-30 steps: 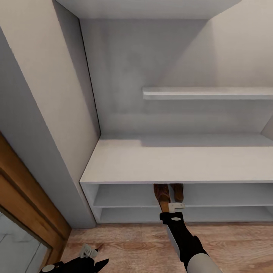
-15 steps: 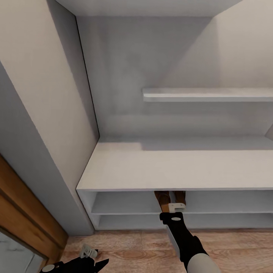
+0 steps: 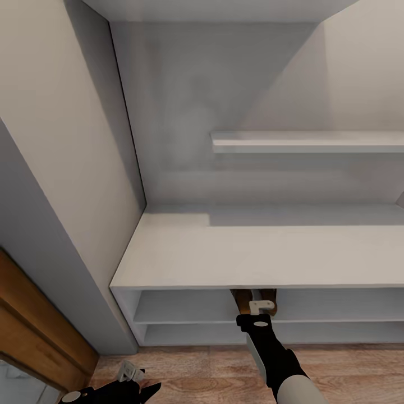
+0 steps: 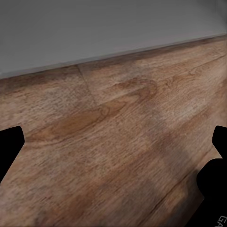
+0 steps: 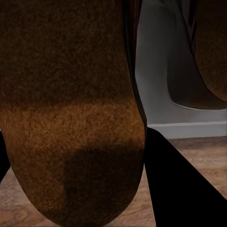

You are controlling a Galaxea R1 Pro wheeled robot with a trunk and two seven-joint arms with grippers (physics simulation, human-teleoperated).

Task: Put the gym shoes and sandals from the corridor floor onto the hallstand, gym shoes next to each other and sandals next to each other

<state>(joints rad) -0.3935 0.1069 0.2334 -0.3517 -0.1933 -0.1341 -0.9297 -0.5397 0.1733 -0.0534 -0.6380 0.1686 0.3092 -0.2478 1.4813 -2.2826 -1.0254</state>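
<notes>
The head camera has moved forward. The hallstand (image 3: 264, 247) sits lower in view than before, hiding more of the sandals (image 3: 247, 296). Less corridor floor (image 3: 185, 370) shows.

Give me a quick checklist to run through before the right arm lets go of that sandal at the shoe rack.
1. Right gripper at the upper open shelf of the hallstand: ok.
2. Held sandal gripped: ok, heel between the fingers.
3. Held sandal fully on the shelf: not ok, its heel overhangs the corridor floor.
4. Second sandal beside it on the shelf: ok.
5. Gym shoes placed: cannot tell.
6. Left gripper empty, low over the floor: ok.
</notes>
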